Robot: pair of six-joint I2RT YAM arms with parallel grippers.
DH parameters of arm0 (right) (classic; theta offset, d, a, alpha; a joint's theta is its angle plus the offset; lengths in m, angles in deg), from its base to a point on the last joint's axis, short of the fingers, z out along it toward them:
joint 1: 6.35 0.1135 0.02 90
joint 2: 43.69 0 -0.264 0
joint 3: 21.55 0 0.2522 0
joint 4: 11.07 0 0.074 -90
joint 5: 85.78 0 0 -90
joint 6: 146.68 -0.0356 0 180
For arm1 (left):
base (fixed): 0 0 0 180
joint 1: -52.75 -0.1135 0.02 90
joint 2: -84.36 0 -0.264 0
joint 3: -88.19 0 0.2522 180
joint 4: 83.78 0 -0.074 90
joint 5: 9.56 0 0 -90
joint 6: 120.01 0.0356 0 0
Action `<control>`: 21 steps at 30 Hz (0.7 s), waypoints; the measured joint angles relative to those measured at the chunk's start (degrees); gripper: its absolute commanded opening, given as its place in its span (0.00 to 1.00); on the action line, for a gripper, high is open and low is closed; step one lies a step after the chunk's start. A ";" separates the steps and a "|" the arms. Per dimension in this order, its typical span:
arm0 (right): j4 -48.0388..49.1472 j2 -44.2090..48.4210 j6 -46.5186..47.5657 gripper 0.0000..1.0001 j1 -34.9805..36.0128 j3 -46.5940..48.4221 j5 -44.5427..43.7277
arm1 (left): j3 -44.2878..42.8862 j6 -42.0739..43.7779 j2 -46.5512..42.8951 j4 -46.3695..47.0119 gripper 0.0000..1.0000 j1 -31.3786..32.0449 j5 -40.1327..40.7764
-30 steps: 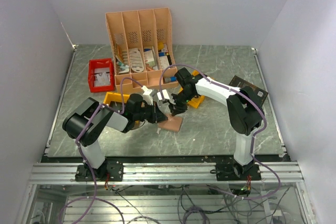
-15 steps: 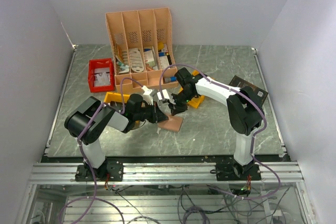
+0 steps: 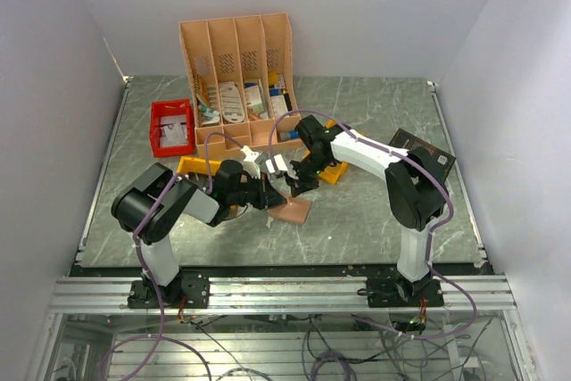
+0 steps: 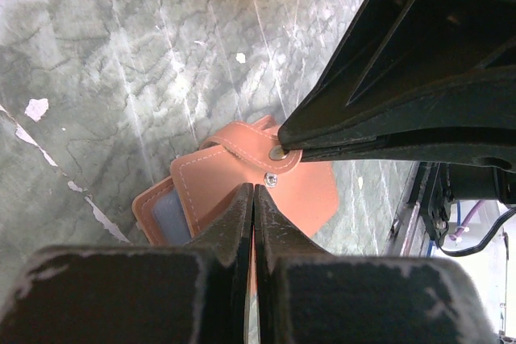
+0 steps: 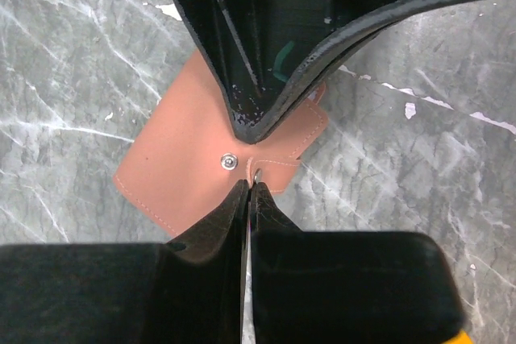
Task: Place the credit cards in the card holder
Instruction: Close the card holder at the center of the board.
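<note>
Tan card holder (image 3: 294,211) on the grey marbled table (image 3: 375,122), centre of the overhead frame, left claw (image 4: 254,192) clamped closed on its stitched edge, right claw (image 5: 248,187) pinched closed on its snap strap (image 5: 270,163), claw tips almost meeting

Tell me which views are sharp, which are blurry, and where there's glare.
Top external: even light, sharp, no harsh glare, soft shadows. Left wrist: card holder and table crisp, its own jaws close-up, dark and blurred. Right wrist: likewise, near jaws soft, small glint on the holder's snap.
</note>
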 measured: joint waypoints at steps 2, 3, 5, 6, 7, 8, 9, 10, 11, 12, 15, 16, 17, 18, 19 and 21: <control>-0.63 0.00 1.09 0.00 0.17 0.04 -0.50 | 0.00 -0.11 0.11 0.15 0.07 0.00 0.02; -0.98 0.02 1.57 0.00 0.33 0.04 -0.92 | 0.00 -0.13 0.13 0.24 0.07 0.00 0.02; -1.40 0.04 2.32 0.00 0.76 0.04 -1.77 | 0.04 -0.28 0.28 0.52 0.07 -0.02 0.02; -1.46 0.07 2.62 0.00 1.09 0.02 -2.27 | 0.09 -0.37 0.37 0.72 0.07 -0.02 0.02; -1.46 0.09 2.91 0.00 1.51 0.02 -2.86 | 0.20 -0.50 0.44 1.01 0.07 -0.07 0.02; -1.49 0.09 3.02 0.00 1.75 0.02 -3.28 | 0.24 -0.55 0.46 1.11 0.07 -0.07 0.02; -1.46 0.13 3.13 0.00 2.08 -0.09 -3.78 | 0.37 -0.63 0.57 1.49 0.07 -0.07 0.04; -1.40 0.17 3.21 0.00 2.32 -0.24 -4.22 | 0.42 -0.74 0.68 1.77 0.07 -0.07 0.02; -1.36 0.31 3.30 0.00 2.62 -0.46 -4.79 | 0.46 -0.83 0.81 2.01 0.07 -0.09 0.02; -1.27 0.39 3.32 0.00 2.95 -0.72 -5.33 | 0.50 -0.92 0.94 2.29 0.07 -0.09 0.00; -0.74 0.66 3.50 0.00 3.96 -1.57 -7.08 | 0.52 -1.01 1.09 2.64 0.07 -0.09 -0.04; -0.48 0.85 3.61 0.00 4.22 -1.95 -7.58 | 0.55 -1.01 1.16 2.75 0.07 -0.09 -0.07; -0.13 1.11 3.72 0.00 4.37 -2.29 -7.93 | 0.57 -1.07 1.22 2.86 0.07 -0.09 -0.11; 0.04 1.36 3.76 0.00 4.46 -2.58 -8.22 | 0.59 -1.16 1.33 3.06 0.07 -0.09 -0.13; 0.20 1.62 3.80 0.00 4.52 -2.86 -8.46 | 0.61 -1.20 1.42 3.26 0.07 -0.09 -0.17; 0.31 2.01 3.98 0.00 4.59 -3.37 -8.74 | 0.61 -1.22 1.55 3.50 0.07 -0.09 -0.24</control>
